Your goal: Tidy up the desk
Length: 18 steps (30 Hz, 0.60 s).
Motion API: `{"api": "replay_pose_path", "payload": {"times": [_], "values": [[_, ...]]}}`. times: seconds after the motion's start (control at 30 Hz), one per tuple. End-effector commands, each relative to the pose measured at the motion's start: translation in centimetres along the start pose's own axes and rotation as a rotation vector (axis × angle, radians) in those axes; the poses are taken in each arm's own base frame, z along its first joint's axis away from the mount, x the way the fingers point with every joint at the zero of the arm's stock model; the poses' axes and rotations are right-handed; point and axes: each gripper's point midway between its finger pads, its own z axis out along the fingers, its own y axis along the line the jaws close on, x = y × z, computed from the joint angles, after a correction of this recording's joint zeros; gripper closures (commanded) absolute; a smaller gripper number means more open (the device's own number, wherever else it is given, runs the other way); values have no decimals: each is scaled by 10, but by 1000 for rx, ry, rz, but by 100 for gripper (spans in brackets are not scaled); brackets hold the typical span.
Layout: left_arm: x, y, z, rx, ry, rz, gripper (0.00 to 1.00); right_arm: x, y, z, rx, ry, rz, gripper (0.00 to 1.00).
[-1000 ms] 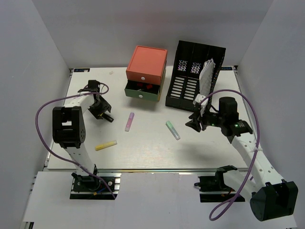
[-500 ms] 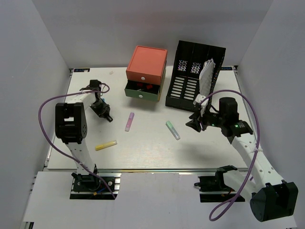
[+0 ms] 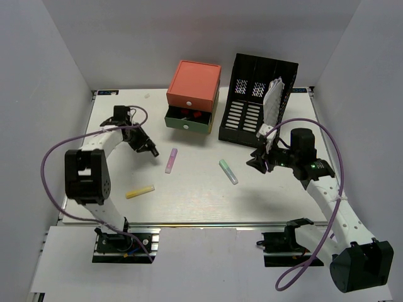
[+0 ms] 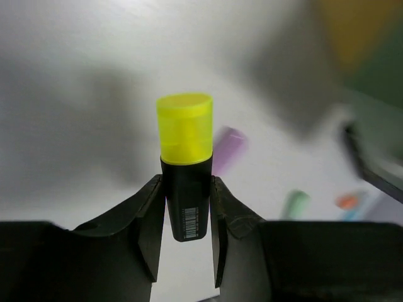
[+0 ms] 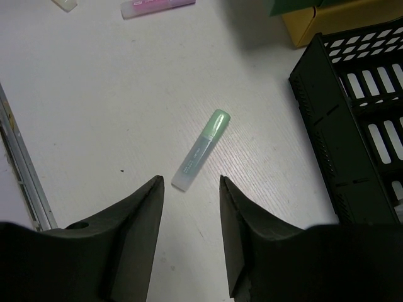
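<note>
Barely begun, seemingly: left gripper (image 4: 187, 189) clamps a yellow-capped marker (image 4: 184, 129); right gripper (image 5: 190, 185) gapes empty. Purple highlighter (image 3: 171, 160), green highlighter (image 3: 228, 171) and yellow highlighter (image 3: 140, 192) lie before the drawer box (image 3: 192, 94).

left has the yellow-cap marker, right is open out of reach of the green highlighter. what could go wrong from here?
1. The left gripper pinches only the black end of the marker, with the yellow-capped half sticking out, so it may pivot or slip in transit.
2. The green highlighter lies skewed out of reach of the open right gripper; closing on it may spin it away rather than seat it.

Now nearer the purple highlighter (image 3: 170, 160): left jaws with the yellow-capped marker (image 4: 184, 167).
</note>
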Motion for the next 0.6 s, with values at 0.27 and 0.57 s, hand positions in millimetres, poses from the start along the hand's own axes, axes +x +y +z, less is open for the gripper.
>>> {"api": "replay_pose_path", "payload": {"times": [0.27,0.57], "values": [[2,-173,-124,802,-26,-58,100,-8,-4,-2,17,-34,-25,74],[-18,-229,-125,841,-106,-180,100,-9,-7,-4,34,-41,-25,100]]}}
